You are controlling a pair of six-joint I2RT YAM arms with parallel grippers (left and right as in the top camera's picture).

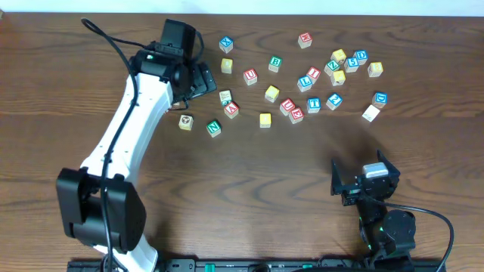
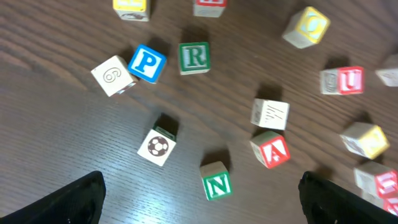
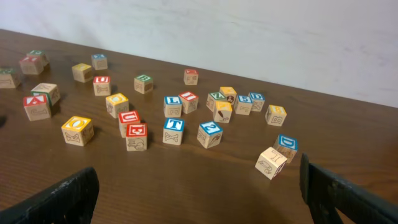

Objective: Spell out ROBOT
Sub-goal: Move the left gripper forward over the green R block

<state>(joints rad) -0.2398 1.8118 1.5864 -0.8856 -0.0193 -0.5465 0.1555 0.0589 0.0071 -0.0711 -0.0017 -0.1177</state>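
Observation:
My left gripper (image 1: 198, 79) hovers open and empty over the left blocks; its fingers frame the bottom of the left wrist view (image 2: 199, 202). Ahead of it lie a green R block (image 2: 194, 57), a blue P block (image 2: 147, 63) and a green N block (image 2: 216, 180). In the overhead view the arm hides the R block. A yellow O block (image 3: 78, 130), a green B block (image 3: 143, 83) and a blue T block (image 3: 173, 129) lie among the scattered blocks. My right gripper (image 1: 361, 172) is open and empty near the front edge (image 3: 199, 186).
Several other letter blocks lie across the far half of the table: a red A (image 2: 271, 150), a red U (image 2: 342, 80), a soccer-ball block (image 2: 157, 146), a blue D (image 3: 286, 144). Bare dark wood (image 1: 257, 196) spans the front half. A white wall backs the table.

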